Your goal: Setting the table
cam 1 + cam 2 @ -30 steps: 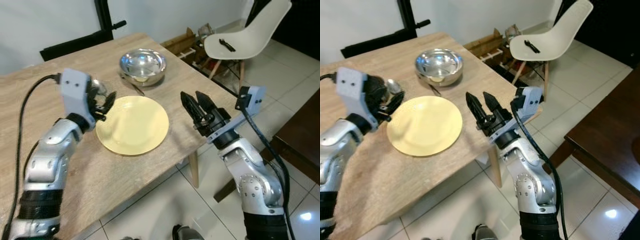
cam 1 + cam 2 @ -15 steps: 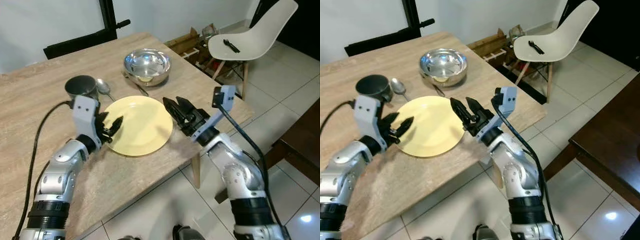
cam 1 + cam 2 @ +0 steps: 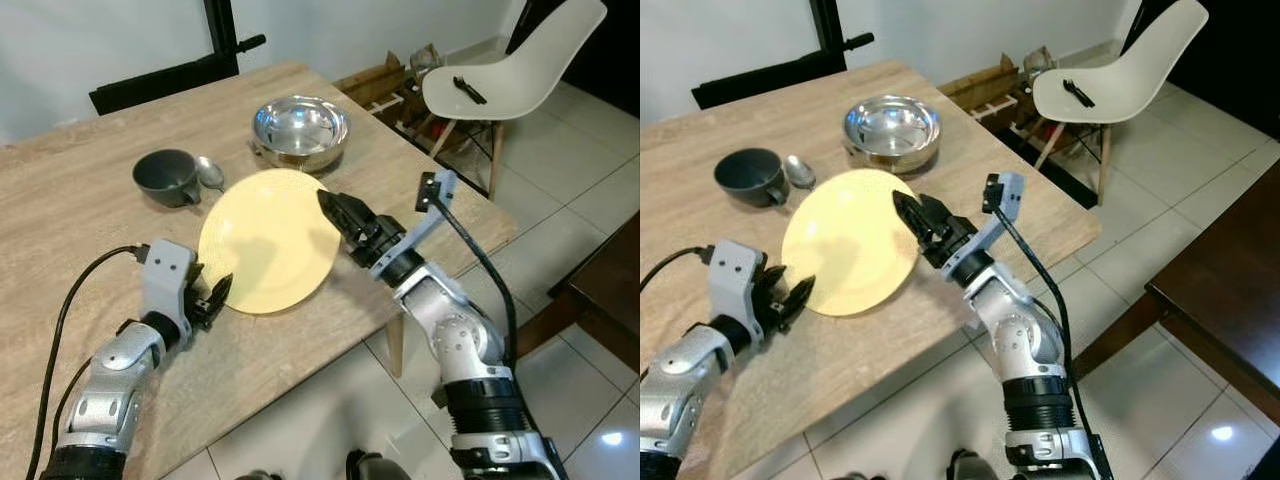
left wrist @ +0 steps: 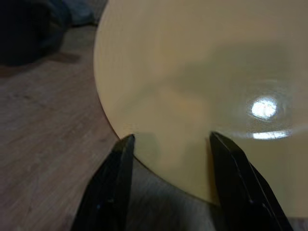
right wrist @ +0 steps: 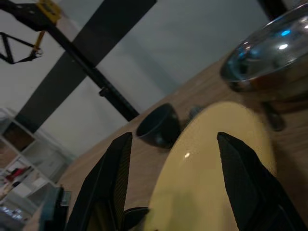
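While the table is only part laid, the head camera shows one yellow plate (image 3: 265, 238) tilted up off the wooden table (image 3: 80, 200), its right edge raised at the right gripper (image 3: 335, 207), whose fingers cannot be told as pinching or apart from here, and its near-left edge low at the left gripper (image 3: 215, 295). Beyond it stand one dark cup (image 3: 165, 177), one spoon (image 3: 210, 173) just beside it and one steel bowl (image 3: 298, 128); one white chair (image 3: 510, 70) stands far right. In the left wrist view, two spread fingers (image 4: 108, 185) straddle the plate's rim without closing. In the right wrist view, the fingers (image 5: 108, 180) stand apart either side of the plate. The step appears to be lifting or shifting the plate; next, a firm hold on both edges seems needed.
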You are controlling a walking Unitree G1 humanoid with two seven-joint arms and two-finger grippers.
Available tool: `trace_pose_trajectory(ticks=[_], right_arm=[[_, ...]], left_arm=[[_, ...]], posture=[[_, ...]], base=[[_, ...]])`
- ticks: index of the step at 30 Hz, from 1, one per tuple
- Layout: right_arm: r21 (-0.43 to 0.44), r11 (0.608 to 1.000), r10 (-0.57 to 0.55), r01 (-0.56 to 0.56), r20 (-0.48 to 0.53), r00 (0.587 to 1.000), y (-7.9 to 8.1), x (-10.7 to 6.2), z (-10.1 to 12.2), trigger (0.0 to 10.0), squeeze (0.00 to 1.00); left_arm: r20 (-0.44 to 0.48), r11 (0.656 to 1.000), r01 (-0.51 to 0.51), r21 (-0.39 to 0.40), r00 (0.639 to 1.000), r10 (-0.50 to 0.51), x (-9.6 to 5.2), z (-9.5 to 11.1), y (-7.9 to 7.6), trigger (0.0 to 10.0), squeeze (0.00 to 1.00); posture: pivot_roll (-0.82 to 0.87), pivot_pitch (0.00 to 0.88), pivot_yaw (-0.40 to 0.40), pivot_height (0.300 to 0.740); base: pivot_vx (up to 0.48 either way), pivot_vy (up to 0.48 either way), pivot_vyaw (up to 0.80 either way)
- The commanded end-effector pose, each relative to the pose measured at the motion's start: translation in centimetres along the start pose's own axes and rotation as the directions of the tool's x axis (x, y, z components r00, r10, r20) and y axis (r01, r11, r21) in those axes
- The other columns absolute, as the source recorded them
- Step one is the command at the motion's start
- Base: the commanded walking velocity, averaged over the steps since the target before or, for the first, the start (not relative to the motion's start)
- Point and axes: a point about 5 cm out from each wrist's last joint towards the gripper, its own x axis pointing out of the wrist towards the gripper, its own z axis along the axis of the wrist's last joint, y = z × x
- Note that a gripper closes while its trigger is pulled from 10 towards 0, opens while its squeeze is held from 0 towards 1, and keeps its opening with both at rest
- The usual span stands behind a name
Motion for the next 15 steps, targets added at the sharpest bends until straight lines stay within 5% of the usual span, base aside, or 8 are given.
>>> trace_pose_trajectory(ticks=[1,11,15], right_arm=[[0.02,0.999,0.026,-0.026,-0.003,1.0,0.3,-0.1,-0.1,10.0,0.0],[0.106,0.994,0.01,-0.005,-0.055,0.998,-0.7,-0.7,-1.6,10.0,0.0],[0.295,0.953,-0.033,0.063,-0.107,0.994,-2.0,-1.2,-4.7,10.0,0.0]], left_arm=[[-0.153,1.0,-0.017,-0.01,0.988,0.015,-0.8,-3.4,-0.4,10.0,0.0],[-0.134,0.999,-0.049,0.024,0.99,0.052,-0.6,-3.0,0.1,10.0,0.0],[-0.122,0.998,-0.061,0.018,0.99,0.063,-0.9,-3.0,0.3,10.0,0.0]], posture=[[-0.05,0.094,0.044,0.74],[-0.05,0.094,0.042,0.74],[-0.03,0.095,0.038,0.74]], base=[[0.0,0.0,0.0],[0.0,0.0,0.0],[0.0,0.0,0.0]])
